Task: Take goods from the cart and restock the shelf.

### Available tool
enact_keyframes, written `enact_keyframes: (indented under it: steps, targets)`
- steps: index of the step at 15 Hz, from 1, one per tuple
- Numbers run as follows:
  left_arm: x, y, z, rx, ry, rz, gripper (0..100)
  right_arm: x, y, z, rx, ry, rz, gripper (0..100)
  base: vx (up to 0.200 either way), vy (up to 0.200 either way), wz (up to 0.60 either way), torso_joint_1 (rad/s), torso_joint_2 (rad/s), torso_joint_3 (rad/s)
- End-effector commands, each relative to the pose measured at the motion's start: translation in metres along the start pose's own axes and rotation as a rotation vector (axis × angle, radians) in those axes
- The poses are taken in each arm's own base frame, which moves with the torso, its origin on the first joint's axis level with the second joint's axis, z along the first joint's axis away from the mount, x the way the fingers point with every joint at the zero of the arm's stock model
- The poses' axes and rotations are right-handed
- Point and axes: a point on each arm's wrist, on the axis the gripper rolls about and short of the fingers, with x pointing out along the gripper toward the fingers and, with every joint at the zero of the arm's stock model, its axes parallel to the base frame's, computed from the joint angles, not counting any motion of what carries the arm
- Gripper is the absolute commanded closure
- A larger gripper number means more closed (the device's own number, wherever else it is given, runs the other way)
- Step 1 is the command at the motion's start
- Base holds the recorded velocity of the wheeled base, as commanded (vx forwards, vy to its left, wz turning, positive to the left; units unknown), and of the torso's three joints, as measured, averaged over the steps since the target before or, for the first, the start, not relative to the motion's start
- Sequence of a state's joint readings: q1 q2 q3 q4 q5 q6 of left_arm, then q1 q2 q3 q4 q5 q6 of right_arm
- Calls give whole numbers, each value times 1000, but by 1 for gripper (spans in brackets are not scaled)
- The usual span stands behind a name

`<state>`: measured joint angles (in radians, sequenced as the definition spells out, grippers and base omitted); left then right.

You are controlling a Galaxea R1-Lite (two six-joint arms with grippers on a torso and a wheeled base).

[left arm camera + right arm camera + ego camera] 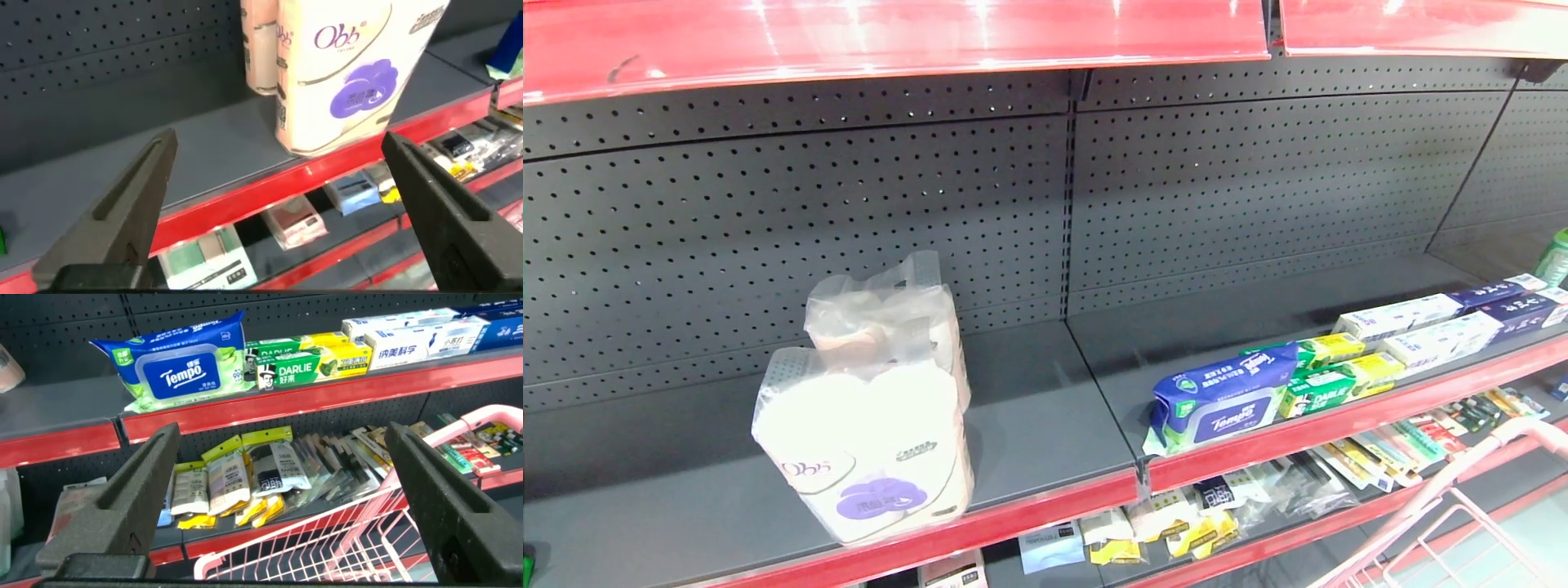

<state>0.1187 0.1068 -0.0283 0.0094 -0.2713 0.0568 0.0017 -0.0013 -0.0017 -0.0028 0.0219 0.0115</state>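
Observation:
Two packs of toilet rolls (870, 445) stand one behind the other on the grey shelf (1045, 408), near its red front edge. My left gripper (278, 204) hangs open in front of the near toilet roll pack (343, 73), with nothing between its fingers. A blue wet-wipe pack (1221, 400) lies on the shelf to the right; beside it are green and yellow toothpaste boxes (1331, 371). My right gripper (282, 502) is open and empty above the pink cart (343, 539), facing the wet-wipe pack (176, 363).
White and dark blue toothpaste boxes (1445, 322) line the shelf's right end. Small packets (1160, 523) lie on the lower shelf. The pink cart's handle (1486, 457) shows at the lower right. A red shelf (890, 33) overhangs above. Bare shelf lies between the rolls and the wipes.

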Motion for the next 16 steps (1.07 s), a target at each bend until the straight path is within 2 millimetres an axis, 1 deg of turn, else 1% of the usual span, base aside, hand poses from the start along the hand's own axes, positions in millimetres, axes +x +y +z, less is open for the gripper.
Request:
enact_keyframes:
  steps: [1,6,16]
  targets:
    - [0,0,-2,10,-6,6,0,0,0,0,-1,1,2,0,0,0,0,0,0,0]
    - [0,0,-2,47,-5,3,0,0,0,0,-7,3,-1,0,0,0,0,0,0,0]
    - [0,0,-3,55,-3,4,0,0,0,0,-5,1,1,0,0,0,600,4,4,2]
